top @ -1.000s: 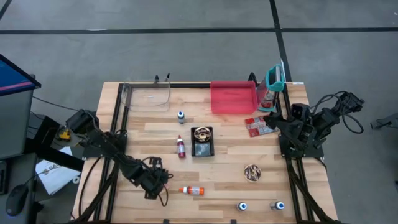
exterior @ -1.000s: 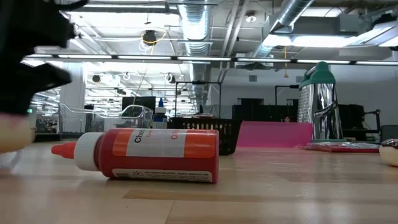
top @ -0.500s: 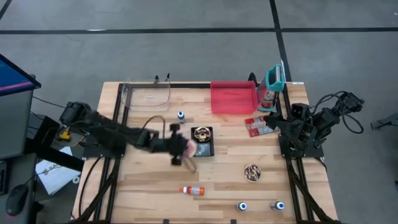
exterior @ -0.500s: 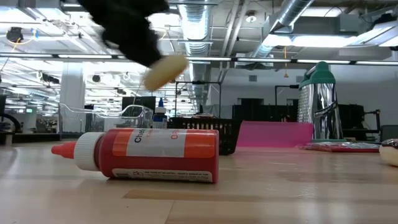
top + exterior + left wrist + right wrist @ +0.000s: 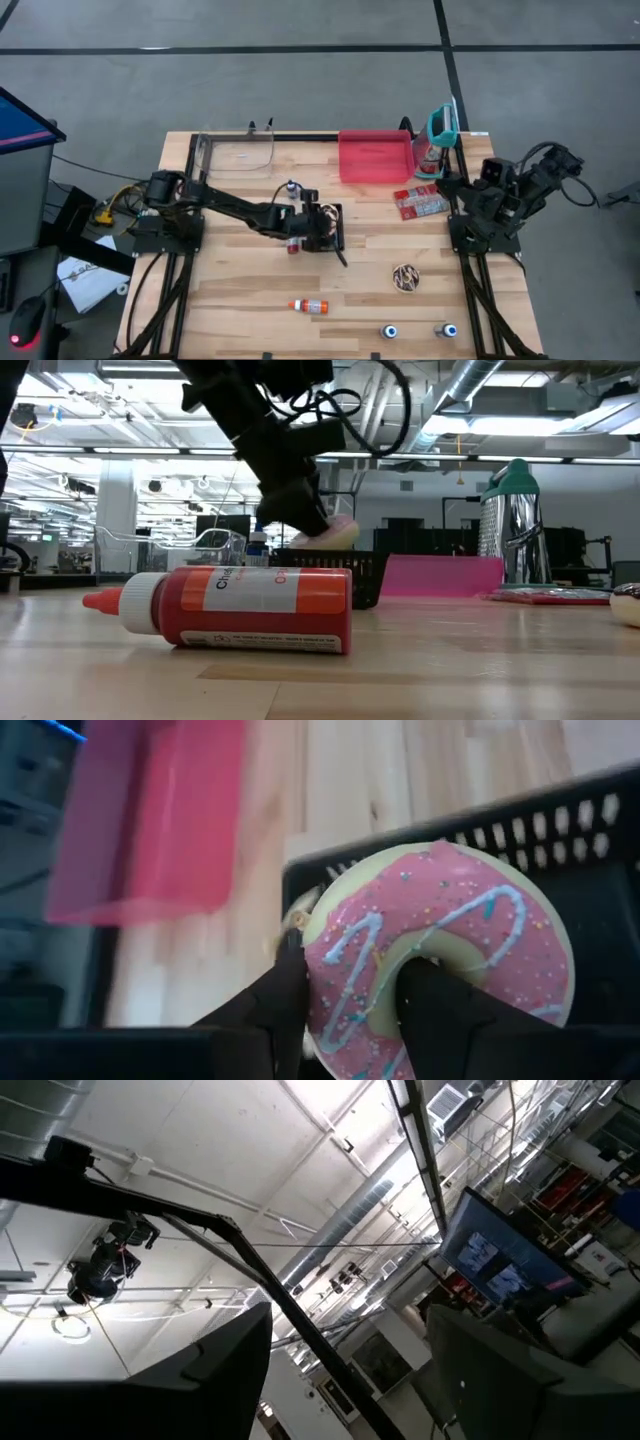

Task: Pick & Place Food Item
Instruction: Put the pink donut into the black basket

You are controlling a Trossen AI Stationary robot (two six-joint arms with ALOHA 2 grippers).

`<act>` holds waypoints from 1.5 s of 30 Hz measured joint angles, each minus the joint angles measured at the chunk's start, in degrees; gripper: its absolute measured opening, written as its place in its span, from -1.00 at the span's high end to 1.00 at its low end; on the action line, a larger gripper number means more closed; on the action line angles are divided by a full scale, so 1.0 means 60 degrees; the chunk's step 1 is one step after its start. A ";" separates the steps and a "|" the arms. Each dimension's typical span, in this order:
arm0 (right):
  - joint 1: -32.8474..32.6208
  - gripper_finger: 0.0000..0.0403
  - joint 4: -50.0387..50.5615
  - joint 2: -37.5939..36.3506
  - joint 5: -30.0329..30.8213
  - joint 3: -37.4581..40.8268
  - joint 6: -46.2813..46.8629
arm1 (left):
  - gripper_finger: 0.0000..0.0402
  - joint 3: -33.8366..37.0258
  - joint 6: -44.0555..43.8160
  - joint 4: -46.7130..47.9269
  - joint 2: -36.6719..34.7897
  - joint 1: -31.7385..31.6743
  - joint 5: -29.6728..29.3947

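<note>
Left end effector (image 5: 345, 1005) is pinching the donut (image 5: 440, 955) through its hole, hovering over the basket (image 5: 327, 228) for the drop. Right end effector (image 5: 345, 1370) is idling, spread wide.

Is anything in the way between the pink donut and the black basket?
Nothing visible is. The left gripper holds the pink donut right above the black basket. Another donut already lies inside, though.

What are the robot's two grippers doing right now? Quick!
Left gripper: closed on the pink donut, over the black basket.
Right gripper: open, holding nothing, raised at the table's right side.
</note>
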State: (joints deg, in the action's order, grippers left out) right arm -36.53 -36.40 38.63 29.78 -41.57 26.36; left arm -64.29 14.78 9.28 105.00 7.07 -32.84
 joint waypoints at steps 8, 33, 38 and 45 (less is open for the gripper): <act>-0.0191 -0.28 0.1030 0.0015 0.0058 -0.0581 0.0001 | 0.27 -0.0048 0.0009 0.0046 0.0074 0.0098 -0.0312; -0.0537 -0.28 0.0938 0.0248 0.0090 -0.0595 0.0031 | 0.04 -0.0042 -0.0028 0.0590 -0.0073 0.0080 0.0195; -0.0537 -0.28 0.0925 0.0248 0.0090 -0.0595 0.0031 | 0.04 -0.0034 -0.0112 0.0793 -0.0294 -0.0028 0.0335; -0.0537 -0.28 0.0921 0.0262 0.0088 -0.0595 0.0030 | 0.02 -0.0040 -0.0035 0.0817 -0.0301 -0.0124 0.0621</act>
State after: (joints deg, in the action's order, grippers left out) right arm -39.75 -30.88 40.21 30.32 -45.15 26.54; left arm -64.53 14.57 14.18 103.20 6.33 -29.11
